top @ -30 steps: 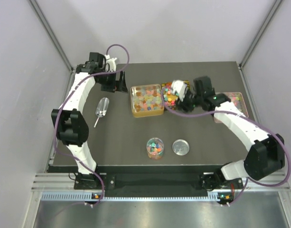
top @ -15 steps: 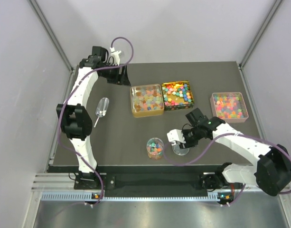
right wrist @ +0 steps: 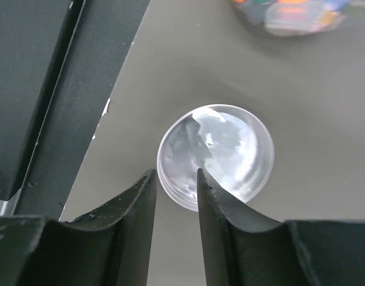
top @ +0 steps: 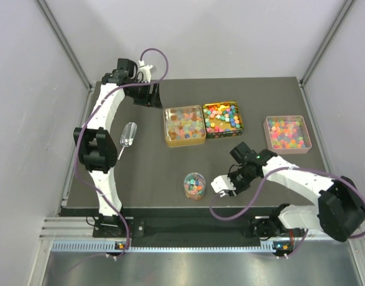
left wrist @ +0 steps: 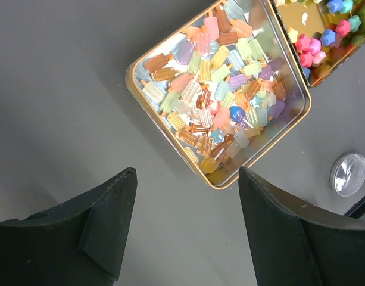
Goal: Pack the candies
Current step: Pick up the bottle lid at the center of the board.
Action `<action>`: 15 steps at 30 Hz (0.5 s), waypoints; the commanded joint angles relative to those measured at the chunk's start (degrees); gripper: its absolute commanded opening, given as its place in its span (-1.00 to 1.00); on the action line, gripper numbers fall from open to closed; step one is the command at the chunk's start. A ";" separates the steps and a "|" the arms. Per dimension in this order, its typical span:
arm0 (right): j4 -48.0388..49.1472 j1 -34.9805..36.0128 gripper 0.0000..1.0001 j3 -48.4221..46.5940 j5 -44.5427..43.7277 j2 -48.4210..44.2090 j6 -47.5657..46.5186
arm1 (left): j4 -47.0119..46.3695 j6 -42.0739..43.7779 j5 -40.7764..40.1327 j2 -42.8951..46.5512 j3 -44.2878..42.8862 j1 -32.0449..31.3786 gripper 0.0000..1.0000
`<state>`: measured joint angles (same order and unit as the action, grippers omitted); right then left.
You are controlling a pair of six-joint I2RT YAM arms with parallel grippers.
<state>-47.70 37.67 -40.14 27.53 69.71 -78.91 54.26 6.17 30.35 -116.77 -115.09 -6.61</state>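
Up front, the right gripper [right wrist: 175,174] is hovering over a round shiny lid [right wrist: 224,149], jaws narrowly parted at its rim. The left gripper [left wrist: 187,173] is hanging wide open near a gold tin [left wrist: 220,185] of pale candies [left wrist: 218,89].

You get even, diffuse light from above in the overhead view. The pale walls read bright, the dark table [top: 152,173] stays matte, and shadows under the arms are soft and short. In your left wrist view the gold tin [left wrist: 130,89] throws white glare off its inner walls, yet the candies [left wrist: 218,89] stay sharp. In your right wrist view the round lid [right wrist: 224,149] glints with patchy reflections. The right gripper [right wrist: 175,179] looms dark and soft-focused along the bottom edge.
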 commanded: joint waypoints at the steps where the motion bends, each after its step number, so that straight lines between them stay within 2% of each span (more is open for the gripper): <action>1: 0.60 0.83 -0.33 -1.52 1.83 2.97 -3.17 | 0.14 1.12 -1.34 1.19 -2.07 0.11 0.47; 9: 0.06 0.91 -0.33 -0.91 0.34 5.25 -4.58 | 0.06 1.47 -3.19 3.04 -0.67 0.19 0.49; 15: 3.58 0.91 -0.54 0.94 -3.09 7.37 -4.23 | -0.03 1.47 -4.24 3.04 -1.01 0.20 0.49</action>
<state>-46.68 37.74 -40.07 25.65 76.01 -81.93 54.46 6.92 26.87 -116.73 -115.18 -6.61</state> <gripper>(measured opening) 0.243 0.745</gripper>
